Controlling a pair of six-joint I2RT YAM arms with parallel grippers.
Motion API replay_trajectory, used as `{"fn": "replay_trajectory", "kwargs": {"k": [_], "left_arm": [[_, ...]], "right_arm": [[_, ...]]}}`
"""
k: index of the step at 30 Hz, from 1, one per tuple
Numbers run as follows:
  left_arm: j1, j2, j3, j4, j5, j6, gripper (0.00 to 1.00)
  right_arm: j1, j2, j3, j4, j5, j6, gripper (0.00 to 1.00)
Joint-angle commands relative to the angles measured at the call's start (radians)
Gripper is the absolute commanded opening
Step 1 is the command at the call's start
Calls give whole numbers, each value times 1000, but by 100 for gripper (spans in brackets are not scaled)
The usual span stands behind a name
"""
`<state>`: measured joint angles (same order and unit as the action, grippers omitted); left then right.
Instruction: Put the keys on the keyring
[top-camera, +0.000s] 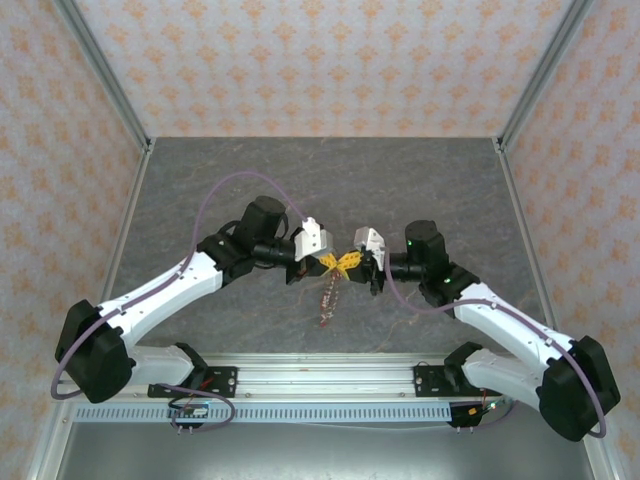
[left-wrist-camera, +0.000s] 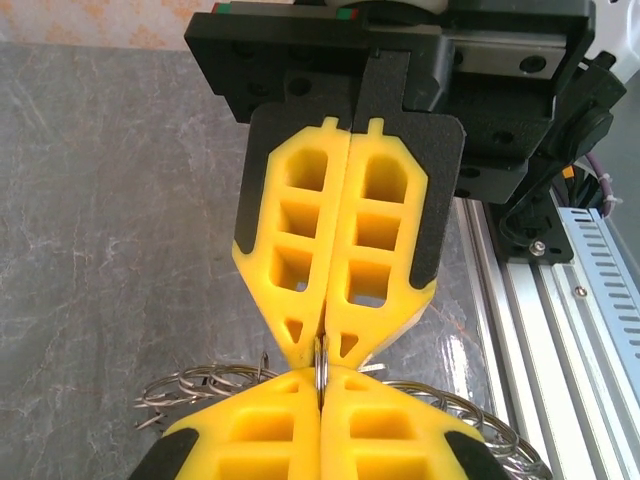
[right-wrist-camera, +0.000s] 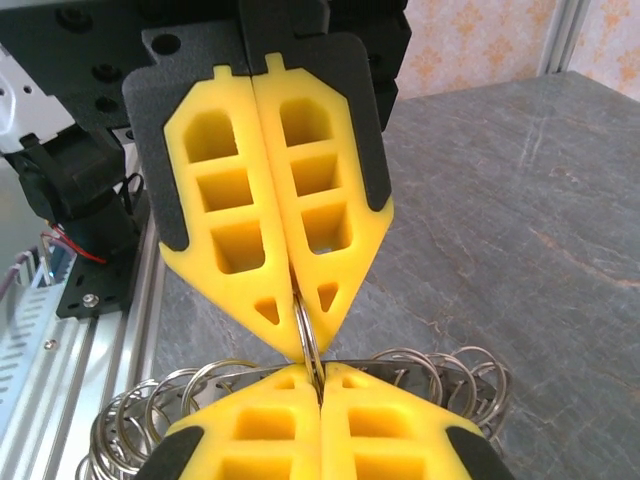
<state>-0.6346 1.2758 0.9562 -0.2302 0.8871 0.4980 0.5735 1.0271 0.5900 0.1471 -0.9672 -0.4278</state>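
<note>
Pressed flat together at 6 o'clock in the left wrist view, the left gripper's (left-wrist-camera: 320, 402) yellow fingers pinch a thin wire coil of the keyring (left-wrist-camera: 320, 372). Straight above, at 12 o'clock, the right gripper (left-wrist-camera: 322, 348) is likewise closed, nipping the same coil from the other side, tip to tip. More coils of the ring fan out toward 8 and 4 o'clock behind the near fingers.

From above, the two grippers meet over the middle of the table (top-camera: 200, 180). The left forearm reaches in from 9 o'clock and the right from 3 o'clock. Both wrists are raised off the surface, with elbows bent back toward the bases at 7 and 5 o'clock.

A thin reddish-silver strand hangs from the meeting point toward 6 o'clock. It is probably the keys (top-camera: 327, 300), though it is too small to be sure.

By my judgement the threading is under way, not finished: the ring is gripped from both sides, and whether any key sits fully on it cannot be told.
</note>
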Motion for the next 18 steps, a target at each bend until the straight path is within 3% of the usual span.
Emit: {"fn": "replay_trajectory", "kwargs": {"k": [1, 4, 7, 12, 18], "left_arm": [[-16, -33, 10, 44, 57, -6, 1], [-20, -35, 21, -14, -17, 22, 14], [-35, -32, 44, -97, -106, 72, 18], [-51, -7, 86, -180, -192, 113, 22], [-57, 18, 120, -197, -192, 127, 23]], "right_arm": [[-4, -22, 5, 81, 6, 23, 0], [-4, -20, 39, -12, 22, -19, 0], [-3, -19, 68, -90, 22, -62, 0], [9, -12, 118, -189, 28, -126, 0], [24, 2, 155, -238, 42, -165, 0]]}}
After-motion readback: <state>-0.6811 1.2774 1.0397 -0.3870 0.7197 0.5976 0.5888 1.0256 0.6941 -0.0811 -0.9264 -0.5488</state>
